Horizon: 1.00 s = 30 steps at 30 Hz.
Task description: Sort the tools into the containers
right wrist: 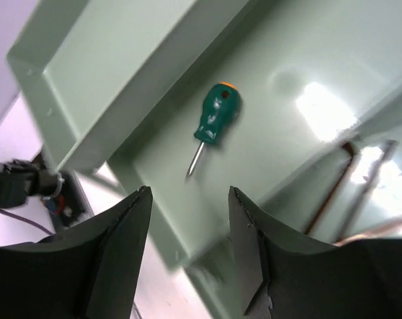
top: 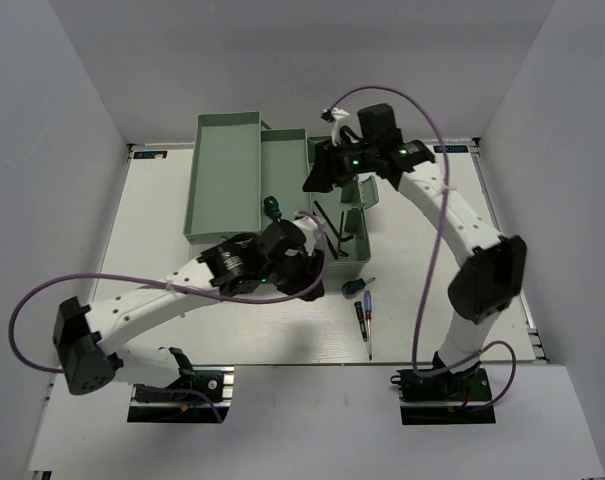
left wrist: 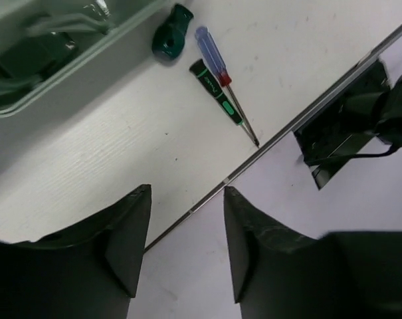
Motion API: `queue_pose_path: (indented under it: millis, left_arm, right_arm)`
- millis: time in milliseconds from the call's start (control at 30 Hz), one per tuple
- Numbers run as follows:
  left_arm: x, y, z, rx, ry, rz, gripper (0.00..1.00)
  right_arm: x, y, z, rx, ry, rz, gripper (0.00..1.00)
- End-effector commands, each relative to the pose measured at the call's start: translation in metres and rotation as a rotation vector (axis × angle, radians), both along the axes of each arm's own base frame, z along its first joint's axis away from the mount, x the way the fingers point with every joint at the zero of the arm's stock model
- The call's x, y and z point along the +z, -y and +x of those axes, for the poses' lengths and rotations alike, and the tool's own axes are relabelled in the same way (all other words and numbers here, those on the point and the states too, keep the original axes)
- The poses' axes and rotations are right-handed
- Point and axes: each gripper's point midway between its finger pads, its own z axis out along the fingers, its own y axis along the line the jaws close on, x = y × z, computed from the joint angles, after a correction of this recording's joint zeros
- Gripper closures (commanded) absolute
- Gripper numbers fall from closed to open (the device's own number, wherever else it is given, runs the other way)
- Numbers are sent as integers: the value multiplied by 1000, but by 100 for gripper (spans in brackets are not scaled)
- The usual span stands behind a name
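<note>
Screwdriver (right wrist: pixel 214 119) lying in tray (right wrist: pixel 300 46) at twelve o'clock from right gripper (right wrist: pixel 189 199), fingers (right wrist: pixel 114 252) wide, empty. Left gripper (left wrist: pixel 186 199) wide too; slim screwdrivers (left wrist: pixel 219 98) at one o'clock.

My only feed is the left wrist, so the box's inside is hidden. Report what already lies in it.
Observer: A stubby green screwdriver, orange-capped, lies on a compartment floor of the toolbox.
Operator: Give me the right arm.
Observer: The right gripper hangs above the toolbox, jaws open, holding nothing.
Operator: Check for hex keys.
Observer: Dark hex keys lie in a compartment at the box's right side.
</note>
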Motion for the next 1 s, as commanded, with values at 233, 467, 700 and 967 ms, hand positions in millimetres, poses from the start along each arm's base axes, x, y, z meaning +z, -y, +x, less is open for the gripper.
queue_pose_path:
  millis: [233, 467, 700, 967]
  left_arm:
    - [-37, 69, 3, -219, 143, 177, 46]
    - [-66, 89, 21, -203, 240, 322, 26]
    - [-94, 100, 34, -248, 303, 420, 26]
    - [-104, 116, 45, -268, 343, 428, 26]
  right_arm:
    - [11, 157, -43, -107, 219, -247, 77]
    - [-51, 218, -85, -128, 232, -348, 76]
    - [-60, 226, -95, -171, 146, -303, 65]
    - [-65, 232, -100, -201, 88, -262, 63]
